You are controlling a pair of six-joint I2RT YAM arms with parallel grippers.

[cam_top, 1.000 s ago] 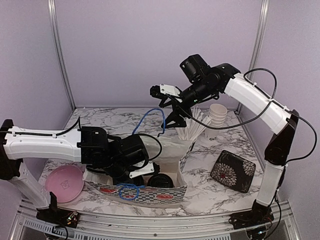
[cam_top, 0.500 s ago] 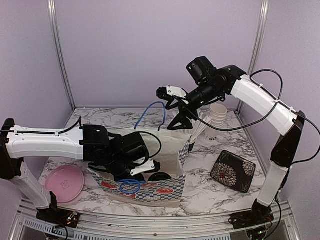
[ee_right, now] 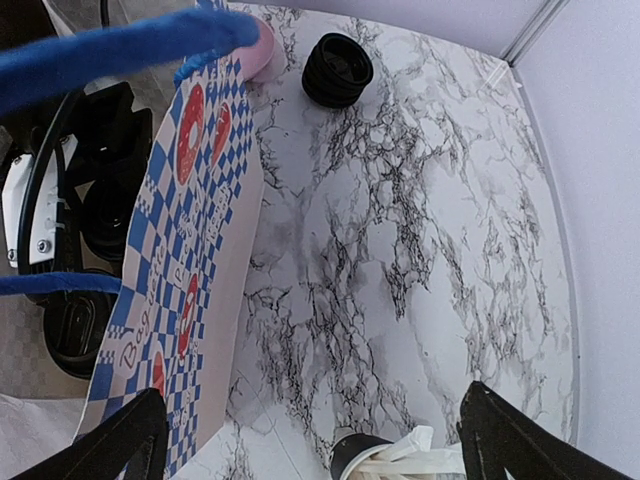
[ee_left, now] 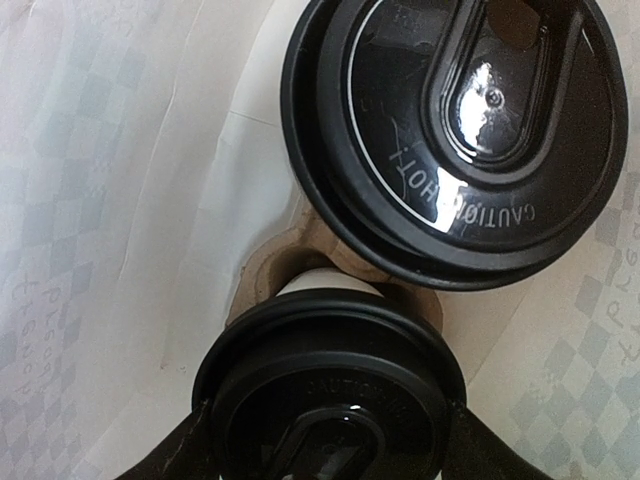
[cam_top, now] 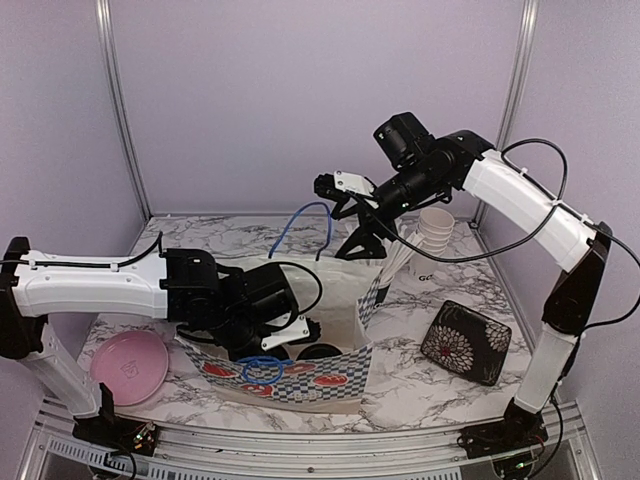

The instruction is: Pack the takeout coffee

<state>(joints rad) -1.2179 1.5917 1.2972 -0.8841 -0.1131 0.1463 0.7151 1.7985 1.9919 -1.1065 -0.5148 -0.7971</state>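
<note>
Coffee cup (ee_left: 330,284) stands upright, lid (ee_left: 330,395) up — left jaws grip it, right jaws open.

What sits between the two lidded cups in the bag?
A strip of the brown pulp carrier, seen in the left wrist view, between the far cup and the near cup.

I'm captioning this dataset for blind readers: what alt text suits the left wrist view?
The left gripper clasps a black-lidded cup seated in a brown pulp carrier, beside a second cup whose lid reads CAUTION HOT. White bag lining surrounds both.
</note>
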